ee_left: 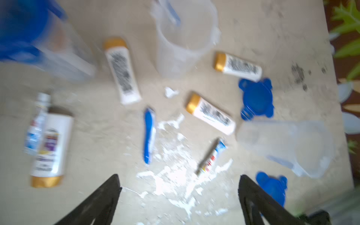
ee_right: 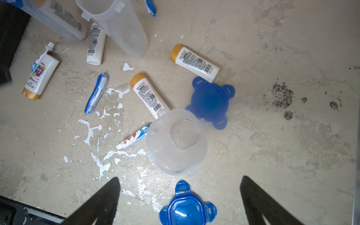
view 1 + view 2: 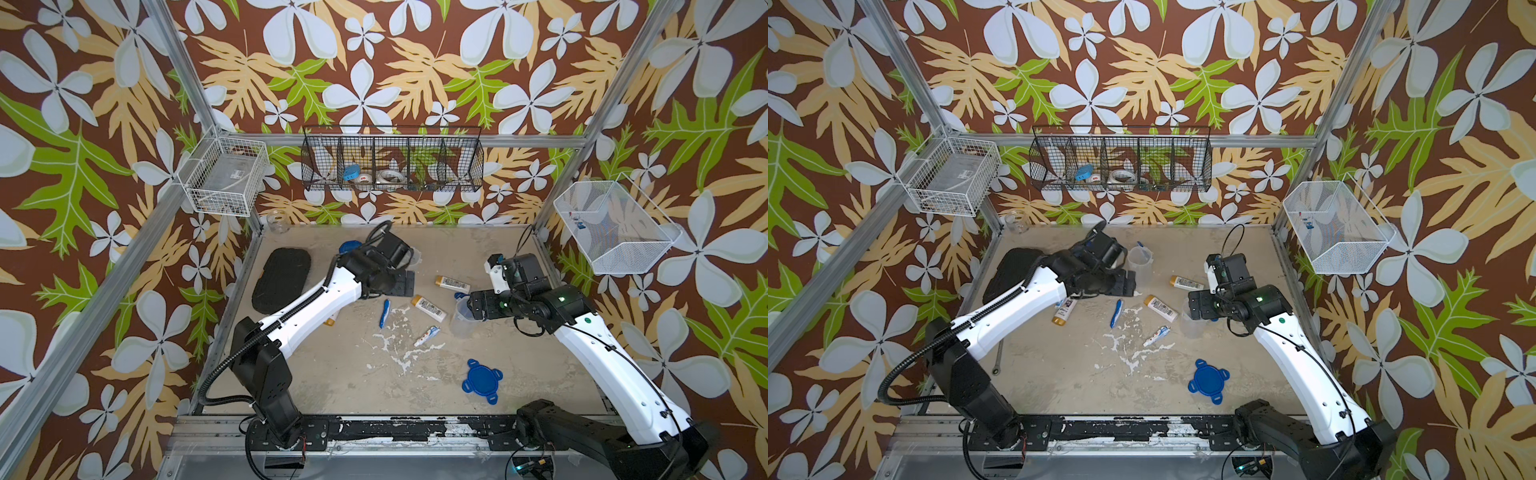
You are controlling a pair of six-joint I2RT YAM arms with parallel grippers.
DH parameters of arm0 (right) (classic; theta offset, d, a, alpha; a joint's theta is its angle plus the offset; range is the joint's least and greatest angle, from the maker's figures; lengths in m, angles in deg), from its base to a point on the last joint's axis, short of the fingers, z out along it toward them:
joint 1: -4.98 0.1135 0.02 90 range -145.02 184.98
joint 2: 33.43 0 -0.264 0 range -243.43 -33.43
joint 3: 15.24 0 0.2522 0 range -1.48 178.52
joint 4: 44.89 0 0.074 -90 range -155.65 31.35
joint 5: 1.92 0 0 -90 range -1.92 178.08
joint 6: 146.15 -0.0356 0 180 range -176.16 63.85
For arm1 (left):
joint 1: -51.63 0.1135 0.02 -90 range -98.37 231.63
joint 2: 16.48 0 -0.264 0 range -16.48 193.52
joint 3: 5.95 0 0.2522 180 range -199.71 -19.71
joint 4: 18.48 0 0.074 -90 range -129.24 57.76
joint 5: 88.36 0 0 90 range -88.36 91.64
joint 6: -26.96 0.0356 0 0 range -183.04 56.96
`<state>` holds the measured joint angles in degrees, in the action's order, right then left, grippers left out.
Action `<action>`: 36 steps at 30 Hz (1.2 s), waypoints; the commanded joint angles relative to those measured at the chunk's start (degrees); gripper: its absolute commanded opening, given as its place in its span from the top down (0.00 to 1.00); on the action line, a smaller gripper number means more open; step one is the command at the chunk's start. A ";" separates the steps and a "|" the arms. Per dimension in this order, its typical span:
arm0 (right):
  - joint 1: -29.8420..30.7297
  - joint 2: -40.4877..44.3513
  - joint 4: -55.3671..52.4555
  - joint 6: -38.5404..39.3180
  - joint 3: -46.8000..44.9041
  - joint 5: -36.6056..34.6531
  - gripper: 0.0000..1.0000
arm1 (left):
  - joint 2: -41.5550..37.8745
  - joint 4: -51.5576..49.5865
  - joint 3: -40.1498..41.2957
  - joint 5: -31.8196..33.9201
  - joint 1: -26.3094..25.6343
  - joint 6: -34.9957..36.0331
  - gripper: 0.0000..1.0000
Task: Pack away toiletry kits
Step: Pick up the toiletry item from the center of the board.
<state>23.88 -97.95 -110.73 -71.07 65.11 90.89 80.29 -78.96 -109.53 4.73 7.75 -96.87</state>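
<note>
- Left gripper (image 1: pixel 179 176) and right gripper (image 2: pixel 180 177) are both hanging empty, jaws spread wide.
- Open cup (image 2: pixel 177 142) is standing mid-frame in the right wrist view. It's probably light, slick and thin-walled, so I'd be pinching the rim wall.
- Blue lid (image 2: pixel 211 101) is lying just upper right of it. Looks stiff and flat, so take a tab.
- Bottle (image 2: pixel 150 95), toothbrush (image 2: pixel 96 93) and toothpaste tube (image 2: pixel 134 137) are lying to its left. Guessing light and rolly, so grab mid-body.

Left arm (image 3: pixel 307 307) and right arm (image 3: pixel 594 349) extended forward. Left end effector (image 1: pixel 179 176) jaws spread wide, empty; right end effector (image 2: pixel 180 177) likewise.
</note>
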 commanded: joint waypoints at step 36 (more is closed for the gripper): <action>-3.85 5.45 5.09 -0.03 -5.32 2.71 0.03 | 39.87 1.76 -21.97 4.24 -7.44 -20.97 0.27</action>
<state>20.18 -92.52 -106.64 -71.49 59.60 93.82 120.05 -74.35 -133.97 8.64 0.69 -118.59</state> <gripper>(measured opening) 0.967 0.746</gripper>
